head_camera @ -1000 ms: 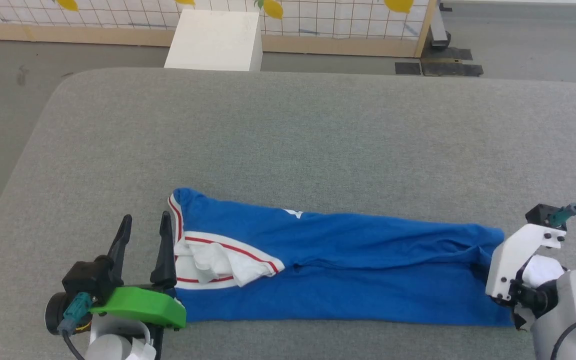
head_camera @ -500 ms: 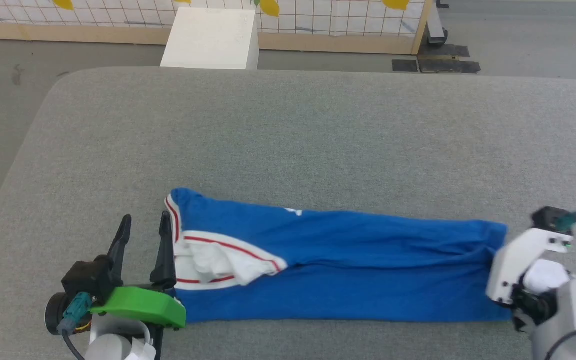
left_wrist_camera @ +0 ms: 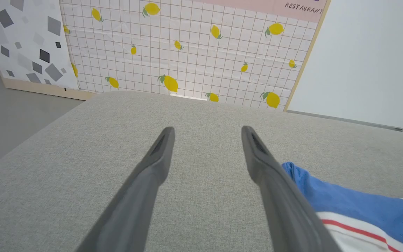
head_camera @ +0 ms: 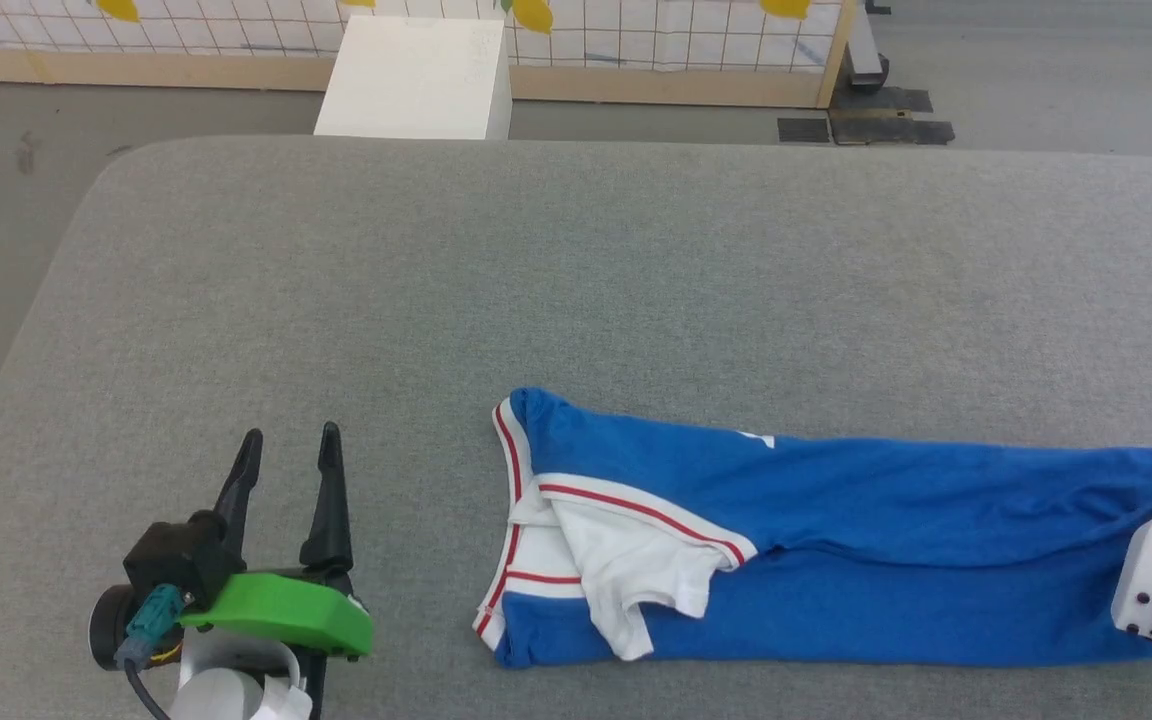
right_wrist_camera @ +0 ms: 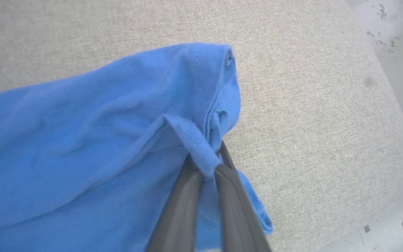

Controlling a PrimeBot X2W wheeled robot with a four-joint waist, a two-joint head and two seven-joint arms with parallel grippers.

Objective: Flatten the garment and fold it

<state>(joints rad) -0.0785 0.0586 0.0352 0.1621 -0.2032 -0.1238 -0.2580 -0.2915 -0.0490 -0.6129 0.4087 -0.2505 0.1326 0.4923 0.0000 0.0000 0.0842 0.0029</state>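
Slippage is threatening: our right gripper (right_wrist_camera: 206, 165) is pinching only a thin hem fold of the garment (head_camera: 886, 510), and our open left gripper (head_camera: 291, 432) is anchoring nothing.

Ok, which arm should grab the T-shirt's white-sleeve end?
Probably left. The left gripper is open, empty and nearest that end of the T-shirt; the right gripper is shut on its other end.

The word "RESTAURANT" stands on the pink strip (left_wrist_camera: 257, 4) atop the lemon-patterned panel (left_wrist_camera: 187, 52).
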